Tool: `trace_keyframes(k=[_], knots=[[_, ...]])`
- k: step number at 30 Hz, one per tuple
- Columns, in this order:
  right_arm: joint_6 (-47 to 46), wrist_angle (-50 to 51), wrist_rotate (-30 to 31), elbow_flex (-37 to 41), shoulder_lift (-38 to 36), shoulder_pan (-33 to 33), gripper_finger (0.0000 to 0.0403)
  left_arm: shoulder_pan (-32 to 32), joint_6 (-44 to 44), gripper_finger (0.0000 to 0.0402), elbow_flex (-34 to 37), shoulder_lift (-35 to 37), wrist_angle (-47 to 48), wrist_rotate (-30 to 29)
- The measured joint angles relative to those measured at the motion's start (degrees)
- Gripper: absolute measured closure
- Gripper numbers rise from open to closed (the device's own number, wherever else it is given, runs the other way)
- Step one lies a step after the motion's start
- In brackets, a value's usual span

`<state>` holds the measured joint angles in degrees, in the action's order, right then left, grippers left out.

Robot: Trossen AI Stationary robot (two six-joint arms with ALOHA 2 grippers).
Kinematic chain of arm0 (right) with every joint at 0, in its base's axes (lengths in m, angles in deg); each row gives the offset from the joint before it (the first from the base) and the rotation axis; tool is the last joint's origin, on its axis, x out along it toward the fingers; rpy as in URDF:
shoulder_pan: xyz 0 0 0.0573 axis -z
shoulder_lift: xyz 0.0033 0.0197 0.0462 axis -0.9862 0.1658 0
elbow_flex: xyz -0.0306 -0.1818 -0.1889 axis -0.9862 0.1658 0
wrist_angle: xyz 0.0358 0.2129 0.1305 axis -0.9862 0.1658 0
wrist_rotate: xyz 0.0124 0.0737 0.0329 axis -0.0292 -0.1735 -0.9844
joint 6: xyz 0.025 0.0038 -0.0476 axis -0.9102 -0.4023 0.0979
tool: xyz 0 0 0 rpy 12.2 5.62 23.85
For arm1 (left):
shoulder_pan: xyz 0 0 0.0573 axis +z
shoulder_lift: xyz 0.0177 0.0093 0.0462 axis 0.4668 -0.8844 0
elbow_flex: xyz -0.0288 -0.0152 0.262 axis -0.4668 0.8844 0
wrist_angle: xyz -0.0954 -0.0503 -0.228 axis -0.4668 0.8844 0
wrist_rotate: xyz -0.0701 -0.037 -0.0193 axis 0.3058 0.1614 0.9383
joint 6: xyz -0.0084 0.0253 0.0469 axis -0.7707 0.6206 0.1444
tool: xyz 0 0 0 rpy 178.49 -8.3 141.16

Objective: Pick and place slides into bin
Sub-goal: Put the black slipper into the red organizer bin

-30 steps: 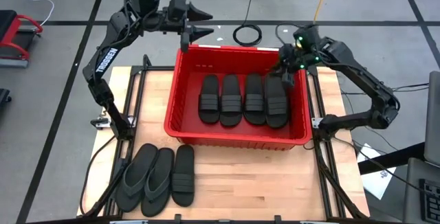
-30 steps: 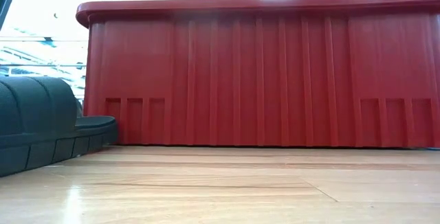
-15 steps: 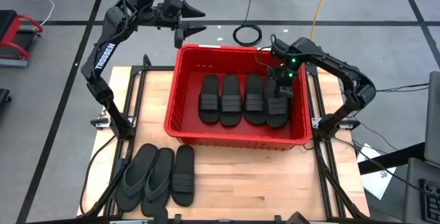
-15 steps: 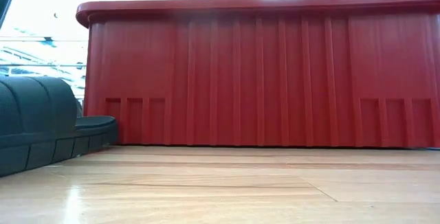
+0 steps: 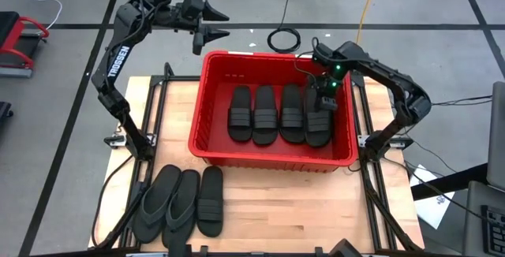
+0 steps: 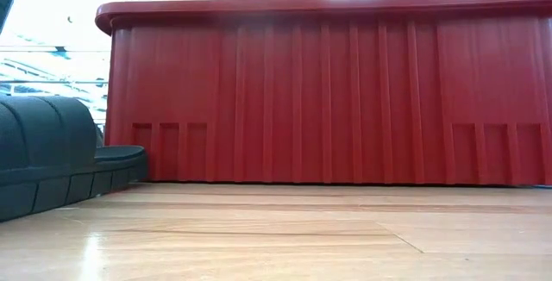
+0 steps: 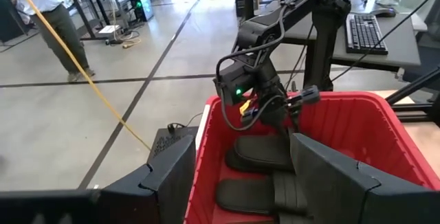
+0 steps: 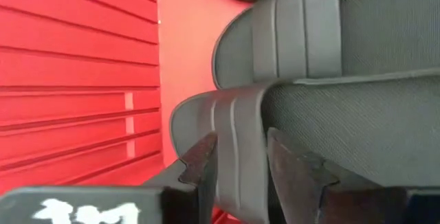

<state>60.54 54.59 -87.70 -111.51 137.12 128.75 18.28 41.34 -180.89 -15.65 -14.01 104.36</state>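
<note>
Your right gripper is down inside the bin, at the strap of the rightmost slide, and the right wrist view shows its two fingers straddling the edge of that slide, one on each side with the rubber between them. Read that as a grip on the slide, though the pictures do not show how firmly it is clamped.

That slide lies flat on the bin floor, its long axis running from the far wall toward the near wall, parallel to the three others lined up beside it. It is the one nearest the bin's right wall. From the gripper, the longer part of the slide stretches toward the far wall, so any release or nudge works along that line.

Your left gripper hangs in the air beyond the bin's far left corner, fingers spread and holding nothing. In its wrist view you look past those fingers across the bin at the right arm.

Three slides are still on the table near its front left: two flip-flops and one banded slide, side by side, long axes also front to back. They lie on the left arm's side, so that arm is likely the nearer one for them, though it is well apart from them now.
</note>
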Motion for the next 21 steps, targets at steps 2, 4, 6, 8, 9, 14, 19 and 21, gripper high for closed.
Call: trace_keyframes(k=[2,4,6,8,9,14,19,21], knots=[[0.02,0.85,0.15,0.00,0.49,0.09,0.0286,0.00,0.00,0.0160,0.00,0.00,0.15,0.03],[0.08,1.33,0.24,0.00,1.07,0.15,0.0286,0.00,-0.02,0.0160,0.00,0.00,0.19,0.13],[0.08,2.00,0.15,0.00,1.63,0.15,0.0286,0.00,-0.02,0.0160,0.00,0.00,0.27,0.82],[0.56,3.06,0.17,0.00,2.26,0.13,0.0286,0.00,-0.02,0.0160,0.00,0.00,0.63,1.81],[1.00,3.75,0.19,0.00,2.56,0.13,0.0286,0.00,-0.02,0.0160,0.00,0.00,0.68,1.93],[1.32,3.85,4.66,0.00,3.36,0.10,0.0286,0.00,-0.02,0.0160,0.00,0.00,0.63,1.95],[1.35,3.67,5.95,0.00,3.34,0.43,0.0286,0.00,-0.04,0.0160,0.00,0.00,0.74,1.95],[1.35,4.38,5.98,0.11,3.34,0.43,0.0286,0.00,0.07,0.0160,0.00,0.00,1.18,1.95]])
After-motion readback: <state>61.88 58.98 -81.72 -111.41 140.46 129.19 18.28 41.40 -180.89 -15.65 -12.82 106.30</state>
